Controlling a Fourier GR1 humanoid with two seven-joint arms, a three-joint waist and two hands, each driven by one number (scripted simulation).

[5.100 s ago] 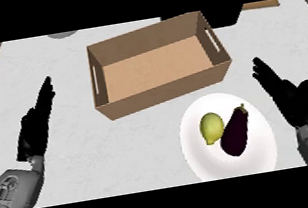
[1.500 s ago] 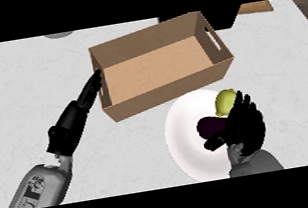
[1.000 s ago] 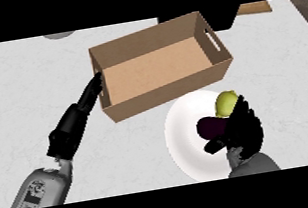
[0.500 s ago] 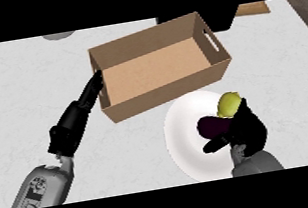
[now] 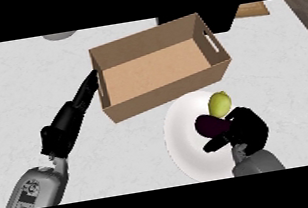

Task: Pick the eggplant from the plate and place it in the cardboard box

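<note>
- The eggplant (image 5: pixel 210 124), dark purple, is lying on the white plate (image 5: pixel 187 155), which is sitting just in front of the cardboard box (image 5: pixel 159 70), its rim coming up to the foot of the box's front wall.
- The right hand (image 5: pixel 245 129) is curling round the eggplant's right end, covering that end, with a black finger wrapping below it.
- A yellow-green fruit (image 5: pixel 220 103) is lying on the plate too, touching the eggplant on the side nearer the box.
- The box is standing open-topped and turned at an angle, with a slot handle in its right wall.
- The left hand (image 5: pixel 75 108) is stretching out with straight fingers, their tips lying against the box's left wall near its rim.
- The pale marbled counter (image 5: pixel 20 91) is carrying the box and the plate.
</note>
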